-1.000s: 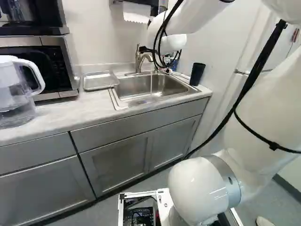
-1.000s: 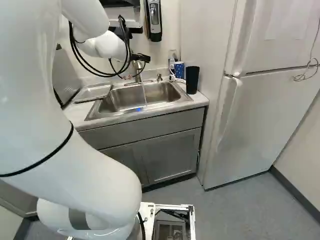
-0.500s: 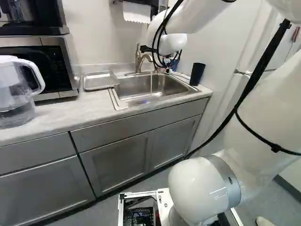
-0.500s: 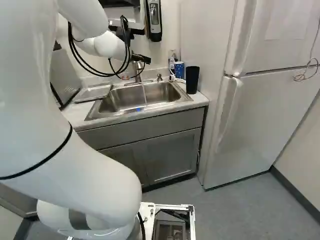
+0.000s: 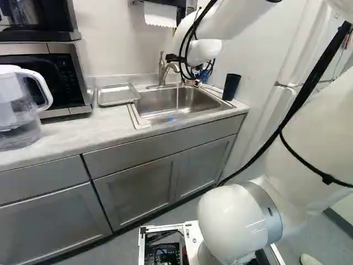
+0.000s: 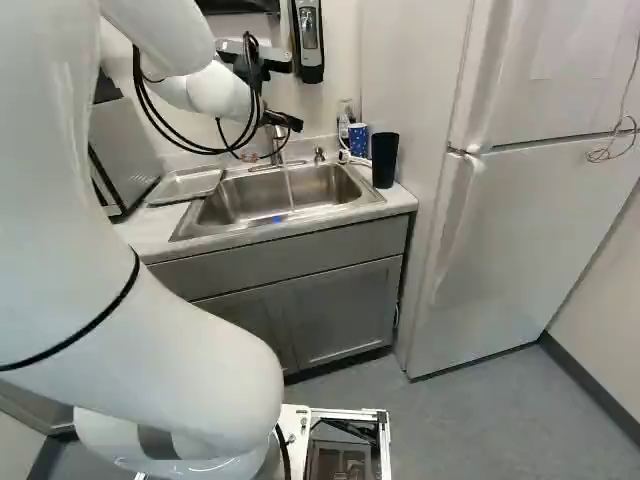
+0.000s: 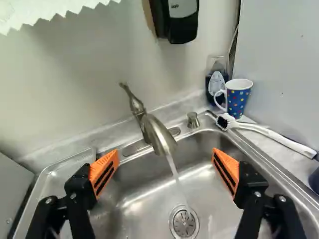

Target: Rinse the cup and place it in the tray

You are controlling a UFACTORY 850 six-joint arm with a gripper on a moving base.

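Hand [image 7: 165,157] wide, empty, near running faucet [image 7: 158,135]. Dark cup [image 6: 384,162] and dotted mug [image 7: 238,102] upright, right of faucet in base views; which is meant unclear. Either likely needs rightward reach, grip across vertical axis.

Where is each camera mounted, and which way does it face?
Left base view: on the base, behind the arm's left; looks ahead and down at the sink; arm at right.
Right base view: behind the arm's right; looks toward sink and refrigerator; arm at left.
Wrist view: on the wrist; looks along the open gripper, both fingers showing, at the faucet.
All three share sink and tray.
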